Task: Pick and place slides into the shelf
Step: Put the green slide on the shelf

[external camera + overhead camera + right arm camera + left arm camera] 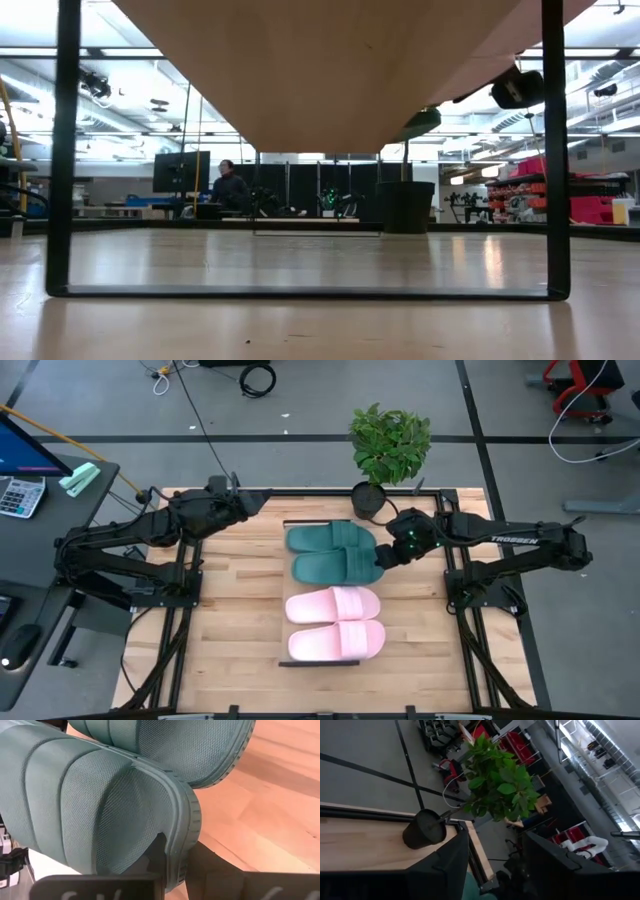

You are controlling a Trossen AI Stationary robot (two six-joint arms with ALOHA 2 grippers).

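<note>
Four slides lie side by side on the shelf point(330, 662) in the table's middle: two teal ones point(330, 539) point(335, 566) at the far end and two pink ones point(332, 605) point(335, 641) at the near end. My right gripper point(383, 556) is shut on the right end of the nearer teal slide point(100, 805). My left gripper point(255, 503) hangs open above the table's far left, level and pointing right, touching nothing. In the low view the shelf point(330, 70) shows from underneath. My right gripper pinches the rim at the nearer teal slide's right end point(182, 827), just past the strap. One finger point(157, 851) lies inside the rim and the other point(215, 865) outside it. The fingers slant down from the table's right. The rest of the slide lies on the shelf.
A potted plant point(390, 440) in a black pot point(368, 500) stands at the far edge, close to my right gripper and to the far teal slide. The shelf's dark metal legs point(62, 150) rise from the tabletop. Bare plank tabletop point(240, 600) lies on either side of the shelf.
</note>
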